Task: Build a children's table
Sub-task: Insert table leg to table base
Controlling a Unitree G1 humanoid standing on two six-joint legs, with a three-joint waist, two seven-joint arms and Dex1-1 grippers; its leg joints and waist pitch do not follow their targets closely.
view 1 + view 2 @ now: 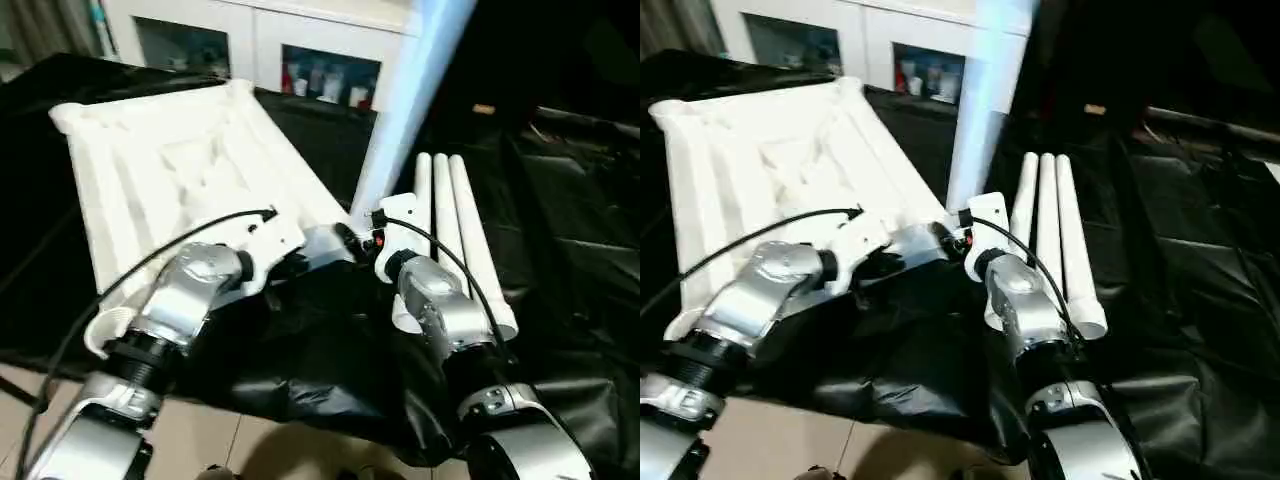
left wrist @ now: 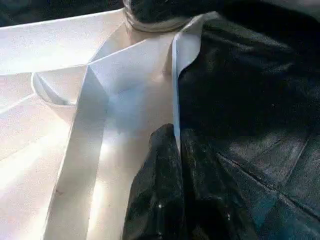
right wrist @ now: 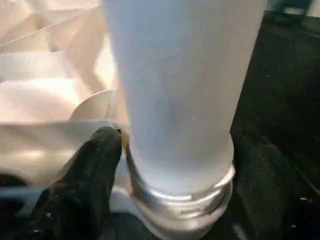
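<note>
Now, tabletop [image 1: 170,170]: underside up on black-draped work table [image 1: 560,260]
Standing leg [image 1: 400,130]: upright in near corner socket [image 3: 175,200]
Spare legs [image 1: 450,220]: three, side by side, just right of standing leg
Left gripper [image 1: 300,262]: fingers together at top's near rim [image 2: 176,90]; holding the rim
Right gripper [image 1: 362,240]: at standing leg's base; grip cannot be told

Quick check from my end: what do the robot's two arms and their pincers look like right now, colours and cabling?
Both forearms are shiny silver metal with black ribbed joint rings. Each wrist carries a white housing, with a thin black cable looping back along the arm. The left pincer and right pincer have black fingers.
</note>
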